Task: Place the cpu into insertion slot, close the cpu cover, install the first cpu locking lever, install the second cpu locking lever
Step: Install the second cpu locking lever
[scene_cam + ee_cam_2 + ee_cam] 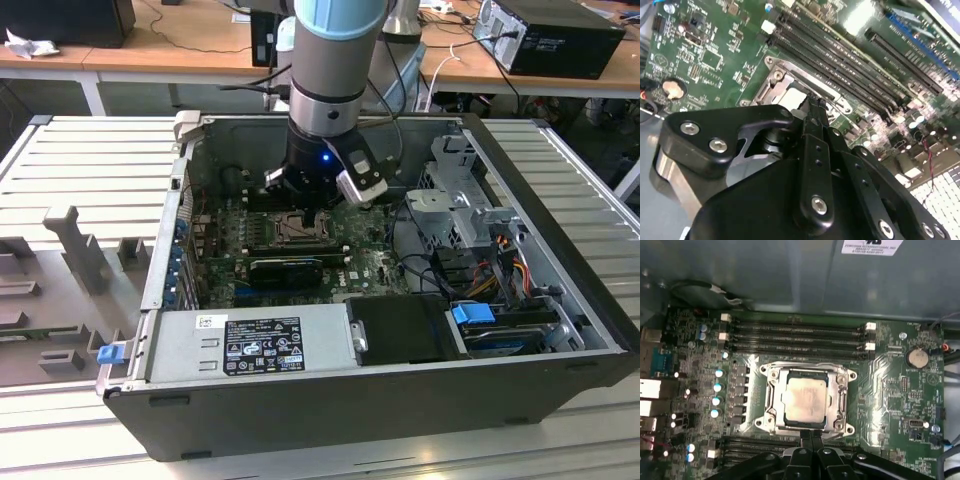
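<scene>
Wooden desks (pixel 150 45) with cables and a dark box run along the far side of the room, and an open computer case (pixel 520 300) lies on its side on a ribbed grey table (pixel 90 160). Inside the case a green motherboard (pixel 900 410) faces upward, with a power supply (pixel 250 340) along the near wall and a drive cage (pixel 460 205) toward the exterior view's right.

From above, the arm (pixel 335 60) comes straight down into the case, its wrist vertical and the hand (pixel 811 436) pointing down at the board just beside the insertion slot (pixel 771 405). In the first wrist view the two black fingers (pixel 805 440) stand pressed together with nothing between them, their tips at the socket's edge.

In that socket the cpu (pixel 805 398) lies flat, pale and square. Over it the cpu cover (pixel 842 397) lies down, its silvery frame ringing the chip through the window. Long black memory slots (pixel 795 335) run parallel on both sides of the socket. Whether the locking levers are latched cannot be told.
</scene>
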`<state>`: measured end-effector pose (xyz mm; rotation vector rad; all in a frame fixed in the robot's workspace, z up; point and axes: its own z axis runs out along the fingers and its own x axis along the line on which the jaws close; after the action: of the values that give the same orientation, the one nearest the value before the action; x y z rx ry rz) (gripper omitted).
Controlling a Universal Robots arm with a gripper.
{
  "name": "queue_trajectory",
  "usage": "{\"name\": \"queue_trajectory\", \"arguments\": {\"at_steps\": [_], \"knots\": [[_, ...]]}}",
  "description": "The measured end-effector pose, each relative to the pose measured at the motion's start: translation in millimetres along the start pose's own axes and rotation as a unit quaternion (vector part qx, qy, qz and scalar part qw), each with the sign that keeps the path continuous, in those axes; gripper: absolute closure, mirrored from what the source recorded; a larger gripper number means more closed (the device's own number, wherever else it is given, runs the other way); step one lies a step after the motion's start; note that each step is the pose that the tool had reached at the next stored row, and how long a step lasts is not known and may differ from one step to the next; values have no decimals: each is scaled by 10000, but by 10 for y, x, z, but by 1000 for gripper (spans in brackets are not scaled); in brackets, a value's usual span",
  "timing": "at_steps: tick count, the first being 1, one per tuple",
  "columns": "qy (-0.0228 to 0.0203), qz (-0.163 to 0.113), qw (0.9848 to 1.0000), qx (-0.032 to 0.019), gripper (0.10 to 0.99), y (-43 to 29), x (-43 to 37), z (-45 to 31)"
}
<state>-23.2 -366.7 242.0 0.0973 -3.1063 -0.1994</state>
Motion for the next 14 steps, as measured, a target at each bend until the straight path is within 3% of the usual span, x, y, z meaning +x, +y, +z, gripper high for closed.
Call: {"name": "queue_trajectory", "arguments": {"at_steps": [1, 2, 9, 14], "knots": [[-9, -5, 9999, -153, 980, -24, 2, -2], [-11, -6, 9998, -182, 980, -46, 3, -4], [-11, -6, 9998, -182, 980, -188, 17, 0], [-11, -6, 9998, -182, 980, -198, 190, 26]]}}
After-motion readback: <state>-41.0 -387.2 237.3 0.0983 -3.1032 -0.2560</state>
